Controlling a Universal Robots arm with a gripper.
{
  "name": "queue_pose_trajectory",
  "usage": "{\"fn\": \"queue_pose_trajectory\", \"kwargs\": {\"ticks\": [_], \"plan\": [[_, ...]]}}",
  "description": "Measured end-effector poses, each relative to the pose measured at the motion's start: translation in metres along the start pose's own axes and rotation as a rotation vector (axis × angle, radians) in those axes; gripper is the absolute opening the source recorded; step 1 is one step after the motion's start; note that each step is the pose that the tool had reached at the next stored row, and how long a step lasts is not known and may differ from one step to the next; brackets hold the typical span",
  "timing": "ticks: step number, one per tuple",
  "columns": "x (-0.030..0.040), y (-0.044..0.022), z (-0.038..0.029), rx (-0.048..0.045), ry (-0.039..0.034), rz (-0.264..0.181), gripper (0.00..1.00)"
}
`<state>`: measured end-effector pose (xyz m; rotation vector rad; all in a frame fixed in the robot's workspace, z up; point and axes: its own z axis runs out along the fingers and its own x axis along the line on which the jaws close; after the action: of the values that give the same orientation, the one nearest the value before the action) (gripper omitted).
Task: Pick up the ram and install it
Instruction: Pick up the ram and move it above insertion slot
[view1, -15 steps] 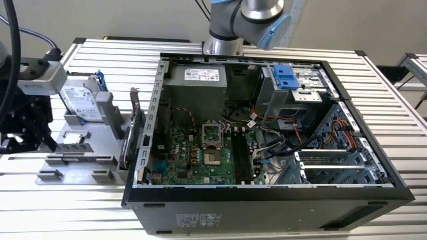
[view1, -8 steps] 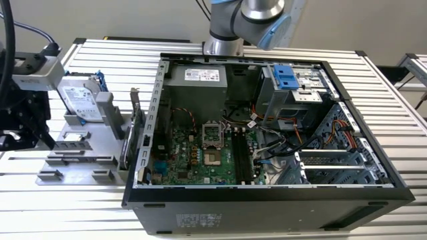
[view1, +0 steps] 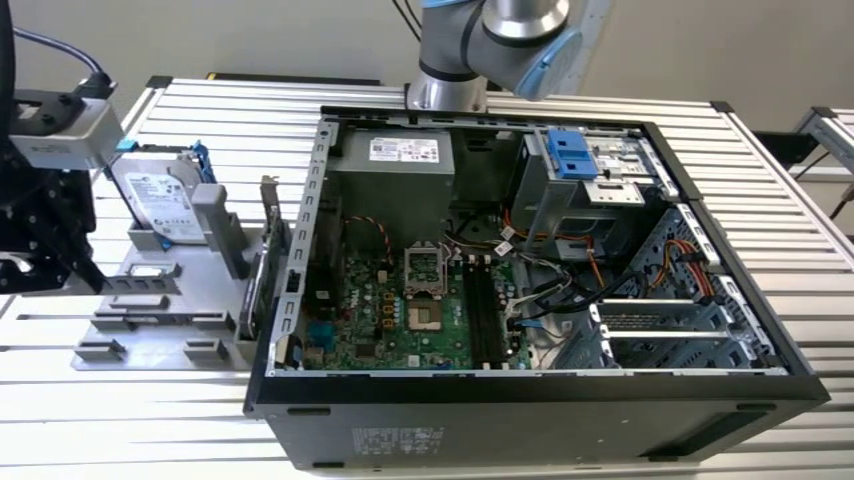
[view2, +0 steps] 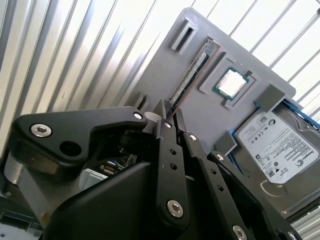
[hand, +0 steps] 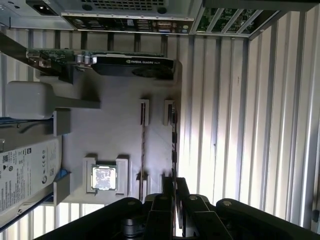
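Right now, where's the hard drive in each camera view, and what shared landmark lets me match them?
Exterior view: the hard drive stands tilted on the grey holder, at the exterior view's left of the computer case.
Second wrist view: the hard drive sits at the grey holder's edge, past the processor chip.
First wrist view: the hard drive is beside the same processor chip.
Shared landmark: the grey holder.

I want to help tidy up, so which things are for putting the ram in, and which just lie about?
For the job: the ram, a long thin dark circuit-board stick held above the grey holder tray; the black gripper at its end; the open black computer case.
Lying about: the square silver processor chip; the silver hard drive with a white label; the black expansion card.
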<state>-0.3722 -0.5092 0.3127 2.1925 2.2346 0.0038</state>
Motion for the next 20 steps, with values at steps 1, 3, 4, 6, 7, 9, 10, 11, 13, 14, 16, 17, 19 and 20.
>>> {"fn": "queue_pose_trajectory", "kwargs": {"ticks": [1,3,4,6,7,9,10,11,13,14,16,17,19,20], "plan": [[0.0,0.0,-0.0013,0.0,0.0,0.0,0.0],[0.0,0.0001,-0.0036,0.0,-0.0001,0.0,0.0],[0.0,0.0001,-0.0047,0.0,-0.0001,0.0,0.0],[0.0,0.0001,-0.0069,0.0,-0.0001,0.0,0.0],[-0.0001,0.0001,-0.0081,0.0,-0.0001,0.0,0.0],[-0.0001,0.0001,-0.0103,0.0,-0.0001,0.0,0.0],[-0.0001,0.0001,-0.0114,-0.0001,0.0,0.0,0.0],[-0.0001,0.0001,-0.0126,0.0,-0.0001,0.0,0.0],[-0.0001,0.0001,-0.0149,0.0,-0.0001,0.0,0.0],[-0.0001,0.0002,-0.016,0.0,-0.0001,0.0,0.0],[-0.0001,0.0002,-0.0182,-0.0001,-0.0001,0.0,0.0],[-0.0001,0.0002,-0.0193,0.0,-0.0002,0.0,0.0],[-0.0001,0.0002,-0.0214,0.0,-0.0002,0.0,0.0],[-0.0001,0.0002,-0.0225,-0.0001,-0.0001,0.0,0.0]]}}
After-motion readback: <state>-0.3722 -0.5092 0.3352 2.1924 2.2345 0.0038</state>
